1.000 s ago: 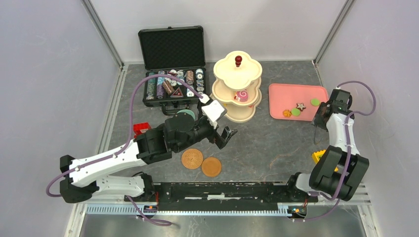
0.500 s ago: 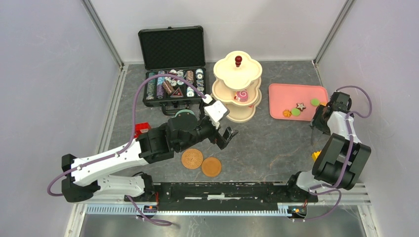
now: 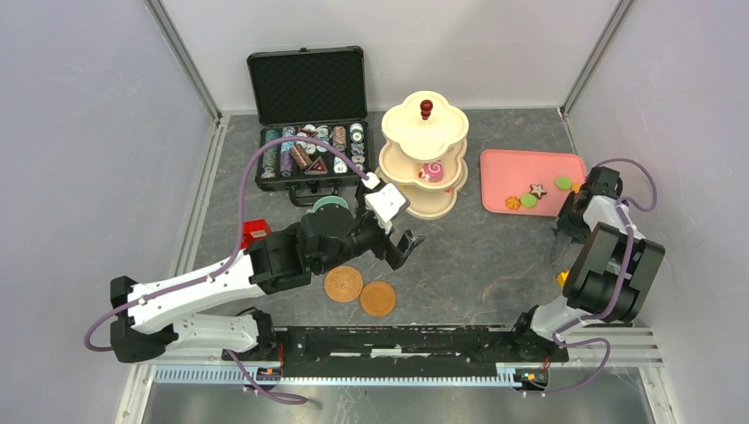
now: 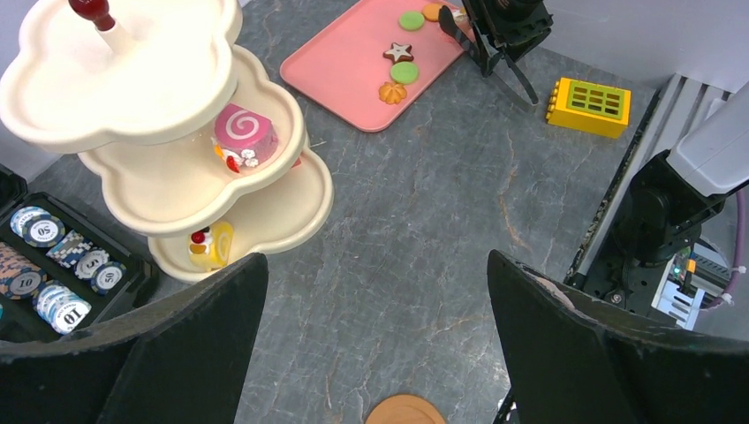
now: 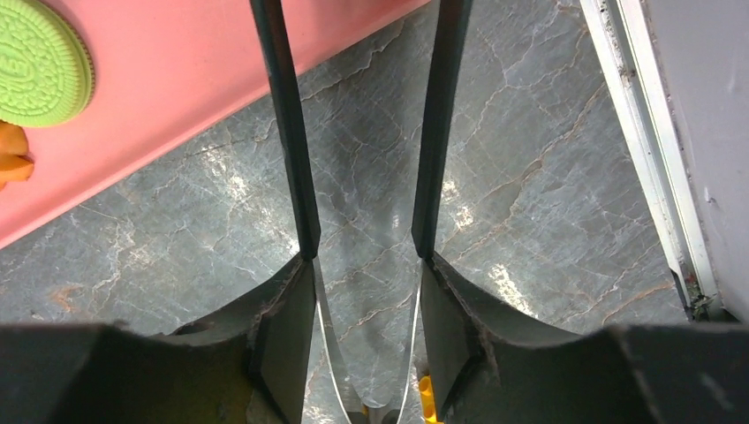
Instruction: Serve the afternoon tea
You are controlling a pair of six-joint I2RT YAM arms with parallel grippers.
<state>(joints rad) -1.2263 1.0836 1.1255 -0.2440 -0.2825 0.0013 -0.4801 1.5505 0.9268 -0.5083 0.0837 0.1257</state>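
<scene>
Top view: the left jaws gape wide and empty over the desk (image 3: 495,256). The stand (image 3: 424,155) is at 1 o'clock, the saucers (image 3: 344,283) are near at 7 o'clock, and the teal cup (image 3: 331,204) is at 9 o'clock, half hidden by the arm. The right jaws hang off the tray's (image 3: 503,168) near right corner, with the pastries (image 3: 528,200) at 10 o'clock.

Left wrist: the stand (image 4: 177,159) is at 10 o'clock with a pink roll (image 4: 245,131) on its middle tier. One saucer's edge (image 4: 406,411) shows at 6 o'clock, between the jaws.

Right wrist: the jaws are narrow with a pair of tongs between them — a green cookie (image 5: 40,62) lies on the tray (image 5: 177,106) at 10 o'clock, apart from them.
</scene>
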